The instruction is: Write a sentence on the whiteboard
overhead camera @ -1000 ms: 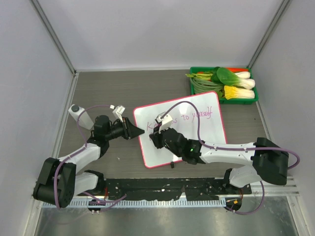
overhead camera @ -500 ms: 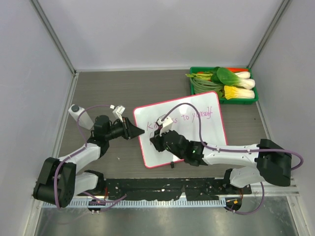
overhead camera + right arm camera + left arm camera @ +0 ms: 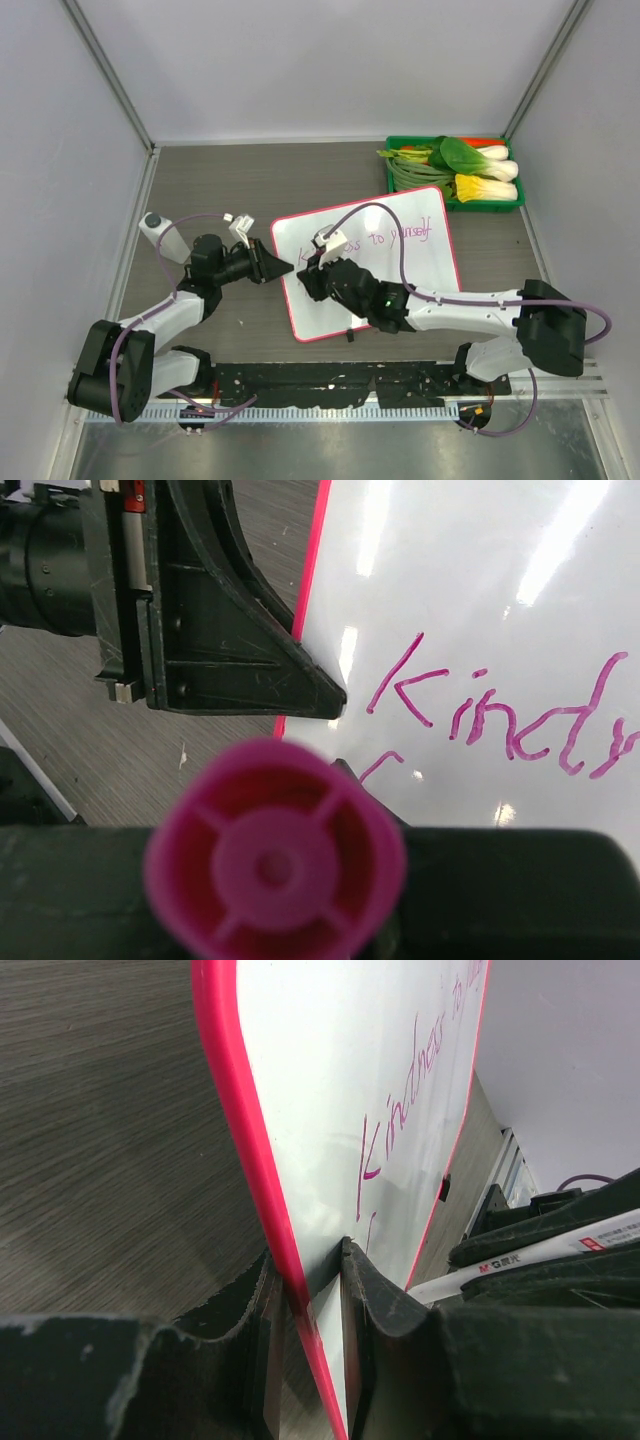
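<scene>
Right fingers (image 3: 313,284) nudged up whiteboard (image 3: 400,270), gripping marker (image 3: 275,865), left fingers (image 3: 375,1290) pinching edge

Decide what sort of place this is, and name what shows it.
Probably a robotics lab test cell: a left arm and right arm bolted at a table's edge, plain grey walls closing it in, and staged props, a whiteboard and a green tray of vegetables.
</scene>
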